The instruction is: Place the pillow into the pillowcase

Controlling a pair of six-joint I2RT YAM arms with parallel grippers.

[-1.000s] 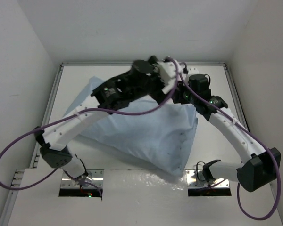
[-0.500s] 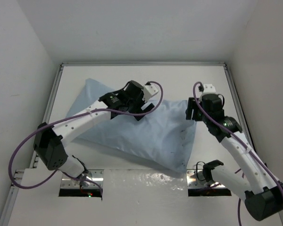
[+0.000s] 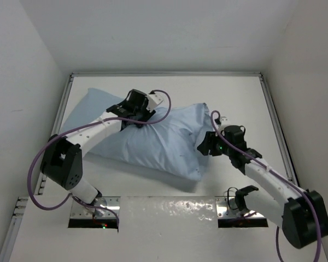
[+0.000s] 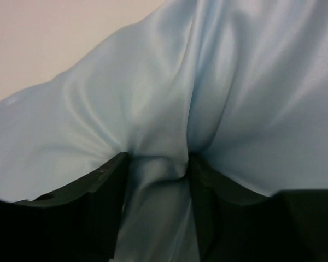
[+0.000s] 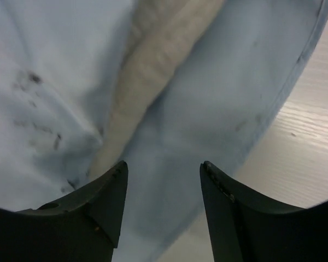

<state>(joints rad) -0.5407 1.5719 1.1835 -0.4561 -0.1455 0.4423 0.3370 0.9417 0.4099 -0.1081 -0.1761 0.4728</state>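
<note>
Blue pillowcase (image 3: 153,144), stuffed, mid-table. Left gripper (image 4: 158,164) stretched far, pinching a fold of it; right gripper (image 5: 164,166) low at right end, spread apart. Right wrist only: strip of white pillow (image 5: 153,60) inside.

The right gripper (image 5: 163,180), jaws apart, faces the pillowcase (image 5: 229,82), where a pillow (image 5: 153,60) strip shows.

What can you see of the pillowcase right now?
The pillowcase is thin, light blue, faintly speckled cloth, bulging full and lying slantwise on the table. The left gripper pinches a fold on its far side. At its right end, before the open right gripper, a gap shows off-white pillow.
</note>
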